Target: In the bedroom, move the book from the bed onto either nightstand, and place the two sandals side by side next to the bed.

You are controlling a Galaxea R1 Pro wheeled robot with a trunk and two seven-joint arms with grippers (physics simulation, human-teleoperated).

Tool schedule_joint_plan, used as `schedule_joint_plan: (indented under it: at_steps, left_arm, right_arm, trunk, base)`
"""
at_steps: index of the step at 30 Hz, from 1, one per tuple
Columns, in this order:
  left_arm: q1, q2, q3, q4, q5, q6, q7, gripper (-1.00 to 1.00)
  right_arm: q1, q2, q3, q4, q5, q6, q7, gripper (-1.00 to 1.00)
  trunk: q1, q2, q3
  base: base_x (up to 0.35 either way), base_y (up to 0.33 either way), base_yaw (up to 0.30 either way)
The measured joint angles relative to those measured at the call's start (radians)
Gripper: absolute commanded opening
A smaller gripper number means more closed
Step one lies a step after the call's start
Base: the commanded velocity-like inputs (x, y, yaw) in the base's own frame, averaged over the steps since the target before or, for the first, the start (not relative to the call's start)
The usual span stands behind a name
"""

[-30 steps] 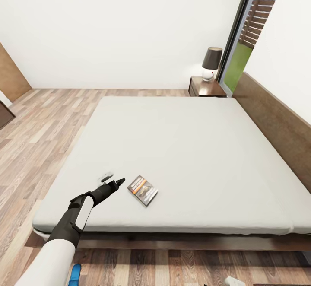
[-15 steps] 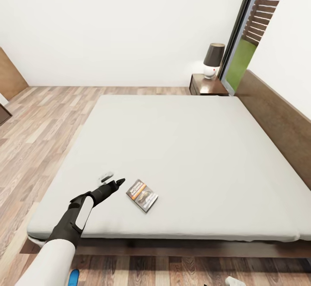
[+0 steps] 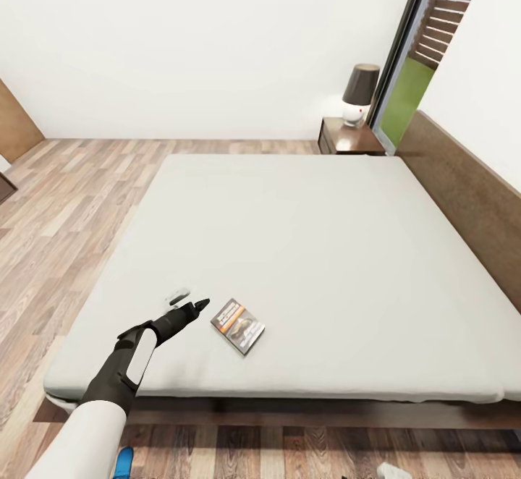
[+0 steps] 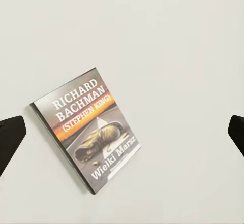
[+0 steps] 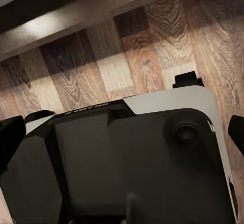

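The book [image 3: 237, 326] lies flat on the bed [image 3: 304, 247], cover up, near the closest long side and left of the middle. In the head view its long axis runs diagonally, from upper left to lower right, one short end toward the left gripper [image 3: 189, 299]. That gripper hovers over the mattress just beside the book, apart from it, its 2 fingers spread and holding nothing.

The left wrist view reads the cover, which the head view leaves as a blur: "RICHARD BACHMAN (STEPHEN KING)" in white over an orange band, and "Wielki Marsz" lower down. Here the book [image 4: 86, 128] sits between the 2 dark fingertips [image 4: 10, 140] at the frame's edges, well clear of both.

The right wrist view faces the wood floor [image 5: 152, 46], a dark strip of bed frame [image 5: 76, 10] and the robot's own dark and white base [image 5: 137, 158]. Its right gripper [image 5: 122, 137] shows 2 fingertips far apart, released.

In the head view a nightstand [image 3: 350, 138] with a lamp [image 3: 359, 93] stands by the headboard [image 3: 470, 189]. A sliver of blue [image 3: 124, 462] by the left arm is cut off at the frame edge, too little to identify.
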Motion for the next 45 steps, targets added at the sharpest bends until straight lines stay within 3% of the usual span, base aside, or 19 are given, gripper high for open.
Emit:
schedule_joint_plan:
  at_steps: [23, 30, 38, 42, 45]
  left_arm:
    - [0.000, -0.001, -0.001, 0.000, 0.000, 0.000, -0.001, 1.00]
    - [0.000, -0.001, 0.000, 0.000, 0.000, 0.000, -0.057, 1.00]
    - [0.000, -0.001, -0.001, 0.000, -0.001, 0.000, -0.066, 1.00]
    - [-0.009, -0.015, -0.006, -0.042, -0.003, 0.008, -0.058, 1.00]
    - [-0.061, -0.043, -0.007, -0.074, -0.004, 0.053, -0.008, 1.00]
  right_arm:
    - [0.000, 0.000, 0.000, 0.000, 0.000, 0.000, 0.000, 1.00]
    - [0.000, 0.001, 0.000, 0.000, 0.000, 0.000, 0.000, 1.00]
    - [0.000, 0.001, 0.000, 0.000, 0.000, 0.000, -0.001, 1.00]
    - [0.000, 0.001, 0.000, 0.000, 0.000, 0.000, -0.001, 1.00]
    - [0.000, 0.001, 0.000, 0.000, 0.000, 0.000, -0.001, 1.00]
  trunk:
    - [0.000, 0.000, -0.036]
    - [0.000, 0.000, -0.047]
    - [0.000, 0.000, -0.060]
    - [0.000, 0.000, -0.066]
    - [0.000, 0.000, -0.071]
  base:
    - [0.000, 0.000, 0.000]
    - [0.000, 0.000, 0.000]
    - [0.000, 0.000, 0.000]
    - [0.000, 0.000, 0.000]
    - [0.000, 0.000, 0.000]
